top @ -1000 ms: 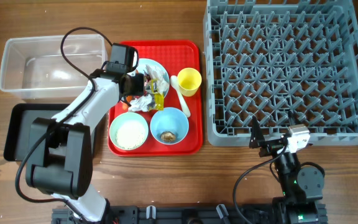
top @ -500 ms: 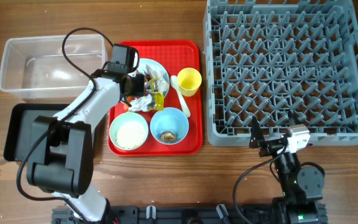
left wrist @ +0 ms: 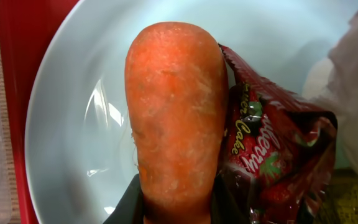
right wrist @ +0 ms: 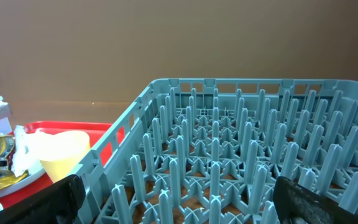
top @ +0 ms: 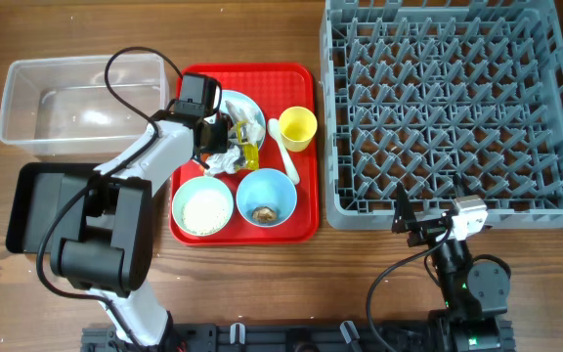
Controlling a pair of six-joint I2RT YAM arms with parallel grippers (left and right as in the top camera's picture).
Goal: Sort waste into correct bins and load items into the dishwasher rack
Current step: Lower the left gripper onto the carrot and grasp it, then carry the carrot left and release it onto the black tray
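"How far along are you?"

"Barely begun, I judge. My left gripper (top: pixel 213 137) pinches the thick orange carrot (left wrist: pixel 173 112) at its lower end, over the light blue round plate (left wrist: pixel 73 124) on the flat red serving tray (top: pixel 262 74). I can't tell if the carrot is lifted clear. A crumpled red wrapper (left wrist: pixel 272 155) touches its right side."

"The bins?"

"The clear plastic rectangular tub (top: pixel 27 78), upper left, looks empty. My arm partly hides the shallow black rectangular tray (top: pixel 27 176) below it."

"And the rack?"

"The large grey lattice crate (top: pixel 332 117) holds nothing. The pale green bowl (top: pixel 203 207), light blue bowl (top: pixel 266 186), small yellow cup (top: pixel 297 125) and white spoon (top: pixel 283 152) all wait on the tray. My right gripper (top: pixel 406 217), lower right, has its fingers spread and holds nothing."
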